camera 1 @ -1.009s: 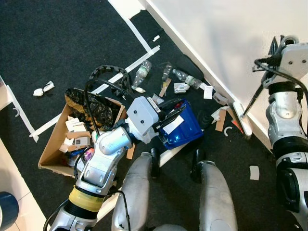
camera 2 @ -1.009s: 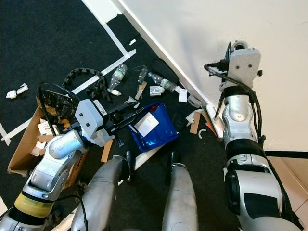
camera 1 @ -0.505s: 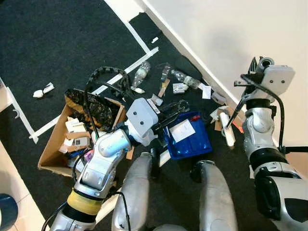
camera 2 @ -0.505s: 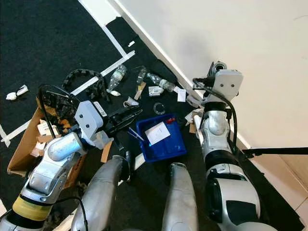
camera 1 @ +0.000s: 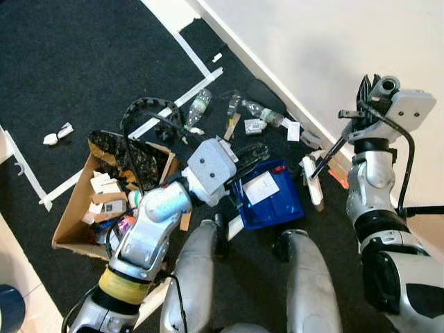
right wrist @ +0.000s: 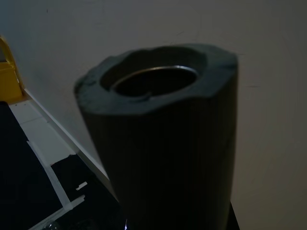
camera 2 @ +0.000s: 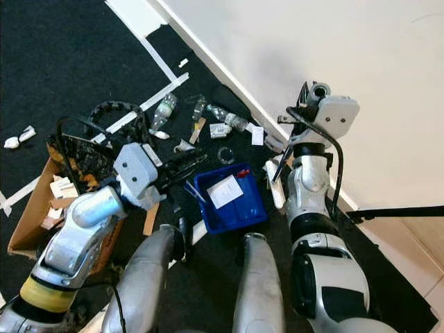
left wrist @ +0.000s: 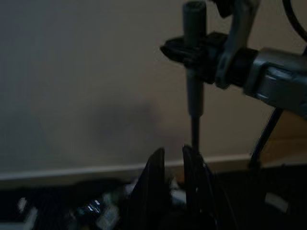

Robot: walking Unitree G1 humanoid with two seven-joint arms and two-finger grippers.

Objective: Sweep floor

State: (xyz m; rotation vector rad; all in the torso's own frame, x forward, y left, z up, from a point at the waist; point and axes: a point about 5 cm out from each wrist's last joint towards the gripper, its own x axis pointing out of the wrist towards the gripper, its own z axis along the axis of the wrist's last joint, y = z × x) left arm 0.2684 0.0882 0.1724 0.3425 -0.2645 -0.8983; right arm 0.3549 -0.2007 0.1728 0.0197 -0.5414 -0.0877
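Note:
A blue dustpan (camera 1: 272,202) lies flat on the black carpet in front of my legs, with a white paper (camera 1: 261,186) in it. My left gripper (camera 1: 248,158) is empty, just beside the dustpan's left rim. My right gripper (camera 1: 361,112) is up near the wall, shut on the grey padded top of the broom handle (right wrist: 158,134). The broom's thin stick slants down to its white head (camera 1: 310,180), which rests on the carpet just right of the dustpan. In the left wrist view, the black fingers (left wrist: 154,184) stand close together.
Litter lies along the baseboard: plastic bottles (camera 1: 198,107), a second bottle (camera 1: 265,112), cardboard strips (camera 1: 233,126) and paper scraps (camera 1: 292,130). A cardboard box (camera 1: 75,223) of trash and a black cable chain (camera 1: 149,107) sit to the left. White tape lines (camera 1: 198,55) cross the carpet.
The dustpan went from tilted to flat on the carpet. My right arm swung the broom in from the wall, so its head now rests beside the dustpan. The camera shifted slightly.

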